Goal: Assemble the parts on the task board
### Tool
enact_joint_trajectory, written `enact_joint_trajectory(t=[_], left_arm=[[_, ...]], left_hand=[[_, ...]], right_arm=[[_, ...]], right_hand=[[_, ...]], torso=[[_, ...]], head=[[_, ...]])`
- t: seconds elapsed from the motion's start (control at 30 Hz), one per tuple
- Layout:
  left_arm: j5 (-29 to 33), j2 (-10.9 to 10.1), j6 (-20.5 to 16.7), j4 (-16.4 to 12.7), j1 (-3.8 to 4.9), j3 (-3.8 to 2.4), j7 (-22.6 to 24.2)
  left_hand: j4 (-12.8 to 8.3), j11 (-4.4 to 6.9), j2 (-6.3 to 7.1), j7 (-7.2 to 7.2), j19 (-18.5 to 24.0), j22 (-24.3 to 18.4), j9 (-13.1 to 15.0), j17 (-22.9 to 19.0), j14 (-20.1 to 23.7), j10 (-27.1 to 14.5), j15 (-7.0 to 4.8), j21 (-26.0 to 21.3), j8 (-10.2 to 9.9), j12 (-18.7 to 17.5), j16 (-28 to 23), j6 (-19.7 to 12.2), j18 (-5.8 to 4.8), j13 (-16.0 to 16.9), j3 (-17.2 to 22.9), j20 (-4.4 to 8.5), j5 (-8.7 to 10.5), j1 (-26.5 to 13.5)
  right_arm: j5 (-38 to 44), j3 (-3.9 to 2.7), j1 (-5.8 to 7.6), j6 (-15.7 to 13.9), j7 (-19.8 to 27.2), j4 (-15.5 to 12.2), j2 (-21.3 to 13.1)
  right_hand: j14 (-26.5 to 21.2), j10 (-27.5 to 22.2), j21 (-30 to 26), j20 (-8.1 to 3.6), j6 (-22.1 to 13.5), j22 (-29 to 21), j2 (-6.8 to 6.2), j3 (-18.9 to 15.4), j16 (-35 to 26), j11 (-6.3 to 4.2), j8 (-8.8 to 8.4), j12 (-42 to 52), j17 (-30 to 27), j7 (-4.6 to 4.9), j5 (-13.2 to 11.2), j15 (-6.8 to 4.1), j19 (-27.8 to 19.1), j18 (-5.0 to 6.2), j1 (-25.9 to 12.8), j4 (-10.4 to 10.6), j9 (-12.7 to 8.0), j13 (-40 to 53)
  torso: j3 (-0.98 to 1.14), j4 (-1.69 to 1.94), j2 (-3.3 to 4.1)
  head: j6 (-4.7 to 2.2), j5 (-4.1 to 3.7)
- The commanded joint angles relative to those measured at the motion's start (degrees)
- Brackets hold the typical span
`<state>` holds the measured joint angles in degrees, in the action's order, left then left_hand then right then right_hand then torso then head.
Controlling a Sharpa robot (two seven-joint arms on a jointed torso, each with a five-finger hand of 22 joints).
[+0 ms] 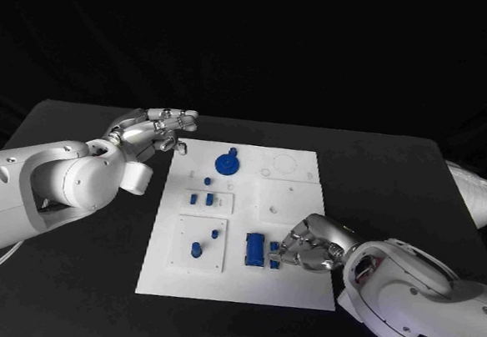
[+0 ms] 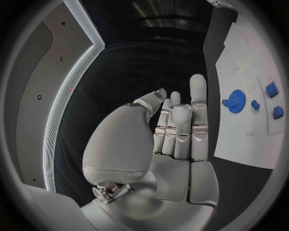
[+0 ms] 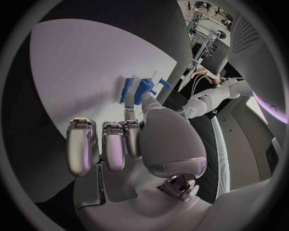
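The left robot hand (image 1: 155, 129) hovers open, fingers nearly straight, over the black table (image 1: 91, 127) just off the white board's (image 1: 282, 287) far left corner. A blue gear (image 1: 228, 164) stands nearby. The right robot hand (image 1: 309, 243) hovers over a small blue part (image 1: 275, 253) beside a blue block (image 1: 255, 248) near the board's near right edge.

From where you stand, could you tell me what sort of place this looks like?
Probably a robotics lab test bench: a black table against a dark backdrop, a white task board bearing small blue parts, and equipment stands behind the right robot hand in its wrist view.
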<state>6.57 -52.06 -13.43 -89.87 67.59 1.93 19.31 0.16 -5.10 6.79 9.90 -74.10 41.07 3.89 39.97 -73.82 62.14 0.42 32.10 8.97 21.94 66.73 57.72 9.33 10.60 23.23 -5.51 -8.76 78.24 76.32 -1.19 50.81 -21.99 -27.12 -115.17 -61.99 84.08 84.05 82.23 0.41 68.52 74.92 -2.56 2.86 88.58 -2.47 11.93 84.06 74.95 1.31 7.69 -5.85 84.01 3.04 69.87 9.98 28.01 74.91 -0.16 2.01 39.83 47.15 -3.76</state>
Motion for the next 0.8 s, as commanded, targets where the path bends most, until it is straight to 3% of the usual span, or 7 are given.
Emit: enact_joint_trajectory(t=[0.03, 0.3, 0.57, 0.8], left_arm=[[0.17, 0.16, 1.19, -0.04, 0.02, -0.03, 0.14], [0.15, 0.22, 1.24, -0.05, 0.02, -0.03, 0.11], [0.15, 0.20, 1.30, -0.10, 0.02, -0.03, 0.09], [0.15, 0.16, 1.30, -0.11, 0.02, -0.03, 0.09]], left_hand=[[-0.04, -0.01, -0.15, -0.06, 0.31, -0.05, 0.03, -0.06, 0.40, -0.29, -0.17, -0.24, 0.20, 0.11, 0.06, -0.33, 1.05, 0.05, -0.14, -0.26, -0.14, -0.36], [-0.05, -0.02, -0.17, -0.05, 0.33, -0.06, 0.03, -0.15, 0.46, -0.39, -0.15, -0.26, 0.23, 0.22, 0.05, -0.39, 1.04, 0.06, -0.14, -0.28, -0.14, -0.35], [-0.05, -0.02, -0.17, -0.05, 0.33, -0.06, 0.03, -0.15, 0.46, -0.39, -0.15, -0.26, 0.23, 0.22, 0.05, -0.39, 1.04, 0.06, -0.14, -0.28, -0.14, -0.35], [-0.05, -0.02, -0.17, -0.05, 0.33, -0.06, 0.03, -0.15, 0.46, -0.39, -0.15, -0.26, 0.23, 0.22, 0.05, -0.39, 1.04, 0.06, -0.14, -0.28, -0.14, -0.35]], right_arm=[[2.30, -0.05, 0.04, -1.46, 5.04, -0.33, 0.27], [4.74, -0.10, 0.08, 1.08, 2.43, 0.31, 1.71], [6.66, -0.10, 0.06, 1.65, 0.59, 1.14, 3.55], [8.08, -0.10, 0.05, 1.80, -0.36, 1.51, 4.28]], right_hand=[[5.65, 4.90, 0.63, -0.76, 1.54, 3.31, 0.20, -0.39, 0.62, -0.87, 1.56, 0.83, 13.74, -0.69, -1.07, -0.80, 2.09, -0.44, 0.64, -0.74, 1.33, 13.07], [5.81, 5.15, 1.36, -1.29, 1.21, 4.51, 0.66, -1.31, 1.08, -1.52, 3.62, 1.75, 14.50, -1.39, -1.96, -1.37, 2.51, -0.70, 1.24, -1.84, 4.13, 13.43], [5.92, 5.28, 1.93, -1.58, 0.94, 5.44, 0.97, -1.39, 1.42, -1.93, 5.15, 2.07, 15.05, -1.88, -4.33, -1.71, 2.83, -0.90, 2.98, -3.76, 6.16, 13.56], [5.92, 5.31, 2.12, -1.73, 0.61, 5.77, 0.57, -1.53, 1.42, -2.11, 5.84, 2.11, 15.05, -2.07, -4.75, -1.87, 2.92, -0.97, 4.42, -5.41, 7.19, 13.57]], torso=[[-0.04, 0.16, 0.00], [-0.07, 0.10, 0.06], [-0.01, 0.17, 0.07], [-0.01, 0.07, 0.05]], head=[[-0.15, -0.28], [0.09, -0.02], [0.23, 0.10], [0.34, 0.23]])
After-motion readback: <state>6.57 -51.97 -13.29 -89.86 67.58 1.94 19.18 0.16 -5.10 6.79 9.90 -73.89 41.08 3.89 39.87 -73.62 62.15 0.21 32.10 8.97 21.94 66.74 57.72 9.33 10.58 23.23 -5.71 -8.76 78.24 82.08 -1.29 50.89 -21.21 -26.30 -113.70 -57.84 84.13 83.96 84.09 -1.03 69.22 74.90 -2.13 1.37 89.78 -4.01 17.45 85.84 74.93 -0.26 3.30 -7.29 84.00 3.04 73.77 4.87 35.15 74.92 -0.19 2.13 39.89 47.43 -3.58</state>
